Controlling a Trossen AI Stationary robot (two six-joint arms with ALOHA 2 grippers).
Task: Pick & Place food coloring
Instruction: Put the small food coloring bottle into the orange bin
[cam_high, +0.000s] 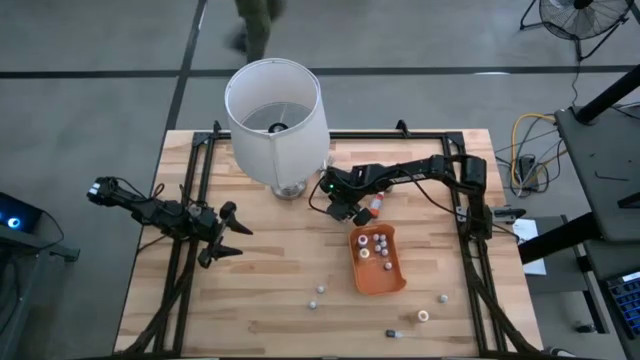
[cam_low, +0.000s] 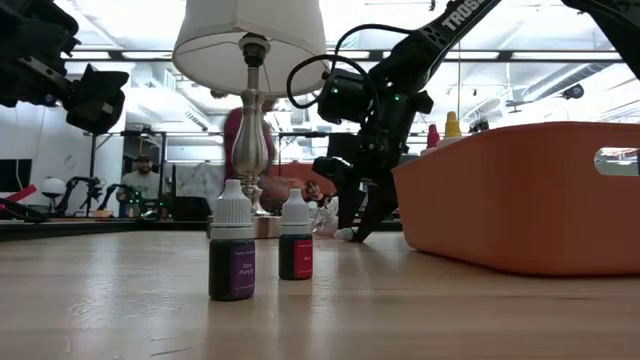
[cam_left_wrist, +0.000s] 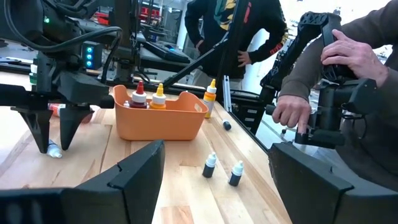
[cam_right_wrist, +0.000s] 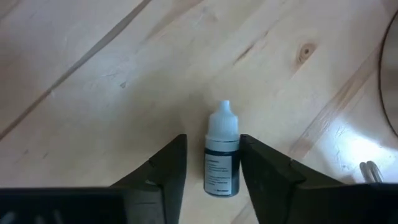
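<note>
My right claw (cam_right_wrist: 210, 163) hangs straight down beside the orange tray (cam_high: 385, 281), on the tray's lamp-facing side, fingers (cam_right_wrist: 163, 167) straddling a small food coloring bottle (cam_right_wrist: 222, 157) that lies flat on the surface (cam_high: 270, 290). The fingers stand close on either side of the bottle with thin gaps showing, so I judge the pinch not yet made. I come from above because a lying bottle offers its narrow flanks that way. Other bottles already stand inside the tray, which looks like the drop spot; a few more (cam_high: 318, 295) lie scattered beyond the tray, away from the lamp (cam_high: 276, 115). My left claw (cam_high: 226, 234) waits spread wide, well apart from the tray
</note>
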